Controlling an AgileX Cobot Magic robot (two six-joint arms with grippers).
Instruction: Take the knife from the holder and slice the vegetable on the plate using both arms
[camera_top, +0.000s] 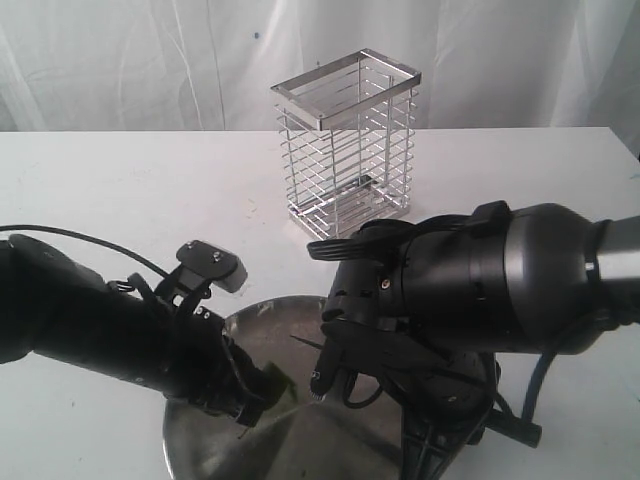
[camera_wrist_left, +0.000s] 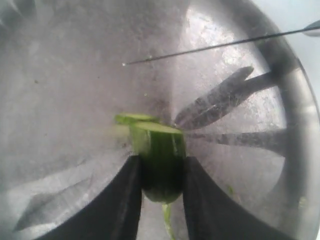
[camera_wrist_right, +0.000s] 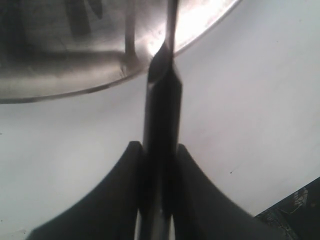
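My left gripper (camera_wrist_left: 161, 162) is shut on the dark-green chili pepper (camera_wrist_left: 159, 150), whose pale cut face points away from the jaws; its thin stem hangs down between the fingers. A pale-green slice (camera_wrist_left: 133, 118) lies on the steel plate (camera_wrist_left: 65, 100) just beyond it. My right gripper (camera_wrist_right: 160, 147) is shut on the dark handle of the knife (camera_wrist_right: 161, 110). The thin blade (camera_wrist_left: 215, 46) hovers edge-on above the plate, apart from the pepper. In the exterior view both arms crowd over the plate (camera_top: 330, 445), and the left gripper (camera_top: 262, 390) holds the pepper (camera_top: 276, 384).
The chrome wire holder (camera_top: 345, 140) stands upright behind the plate, with nothing in it. The white table (camera_top: 120, 190) spreads around it, with a white curtain behind. The bulky right arm (camera_top: 480, 275) hides the plate's right half.
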